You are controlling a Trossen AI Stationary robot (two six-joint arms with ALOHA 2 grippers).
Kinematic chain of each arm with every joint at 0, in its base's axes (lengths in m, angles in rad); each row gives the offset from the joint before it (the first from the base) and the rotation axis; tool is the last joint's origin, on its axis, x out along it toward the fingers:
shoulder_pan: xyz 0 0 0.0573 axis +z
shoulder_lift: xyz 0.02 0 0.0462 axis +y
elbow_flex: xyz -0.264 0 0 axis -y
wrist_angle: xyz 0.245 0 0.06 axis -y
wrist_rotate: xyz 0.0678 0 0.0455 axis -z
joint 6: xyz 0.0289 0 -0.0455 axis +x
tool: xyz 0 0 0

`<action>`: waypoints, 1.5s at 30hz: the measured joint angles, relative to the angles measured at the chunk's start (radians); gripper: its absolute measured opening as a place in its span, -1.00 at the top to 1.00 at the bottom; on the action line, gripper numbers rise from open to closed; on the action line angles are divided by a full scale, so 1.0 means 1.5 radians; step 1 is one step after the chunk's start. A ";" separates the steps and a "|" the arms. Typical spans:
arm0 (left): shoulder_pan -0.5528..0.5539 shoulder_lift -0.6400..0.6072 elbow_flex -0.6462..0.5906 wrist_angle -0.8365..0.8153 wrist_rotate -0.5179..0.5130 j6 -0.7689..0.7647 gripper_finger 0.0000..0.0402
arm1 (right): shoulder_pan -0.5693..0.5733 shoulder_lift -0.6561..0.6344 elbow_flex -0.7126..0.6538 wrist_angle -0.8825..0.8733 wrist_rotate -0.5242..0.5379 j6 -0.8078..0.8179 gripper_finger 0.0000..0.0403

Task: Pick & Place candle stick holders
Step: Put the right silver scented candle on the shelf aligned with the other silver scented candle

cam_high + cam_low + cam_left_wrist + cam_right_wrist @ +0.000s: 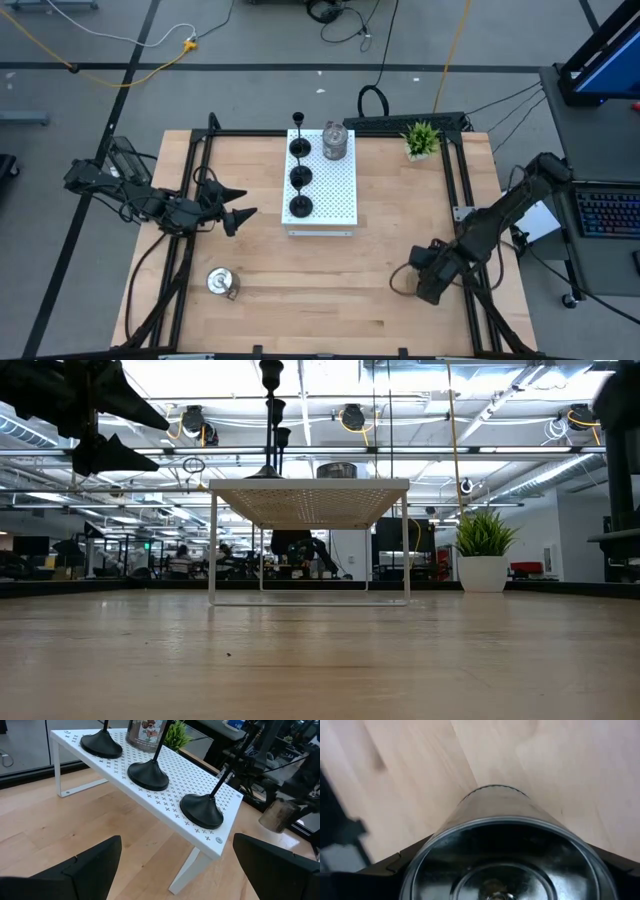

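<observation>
the right gripper [428, 283] moves low over the near right part of the wooden table [300, 290], its jaws spread around a shiny silver holder [502, 850] that fills its wrist view; the fingers already press the metal. the left gripper [240, 203] hangs above the table just left of the white perforated board [340, 190], fingers [80, 870] spread wide and holding nothing. three black holders [299, 178] stand in a row along the board's left half, a second silver holder [334, 141] rests at its far end, and another silver holder [220, 282] stands alone on the table, near the front left.

by the look of it the step in hand is the lift and carry of the right-hand silver holder. done well, the jaws should stay squarely on the round body, not on the rim, and lift straight before carrying toward the board (the free spots appear to be on its right half). the cup is smooth and likely slippery, so a firm, centred pinch matters.

around it, a small green plant [421, 138] stands at the far right corner, clear of the path. the black stems are thin and easily toppled, and the other arm waits close to the board's left edge.
</observation>
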 joint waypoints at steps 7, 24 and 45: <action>0.000 0.000 0.000 0.000 0.000 0.002 -0.94 | -0.113 -0.069 0.000 0.099 -0.009 -0.063 -0.73; 0.000 0.000 0.000 -0.001 0.012 0.001 -0.94 | -0.429 0.036 0.342 -0.107 -0.011 -0.469 -0.73; 0.000 0.000 0.000 -0.001 0.011 -0.004 -0.94 | -0.655 0.380 0.765 -0.281 -0.002 -0.856 -0.73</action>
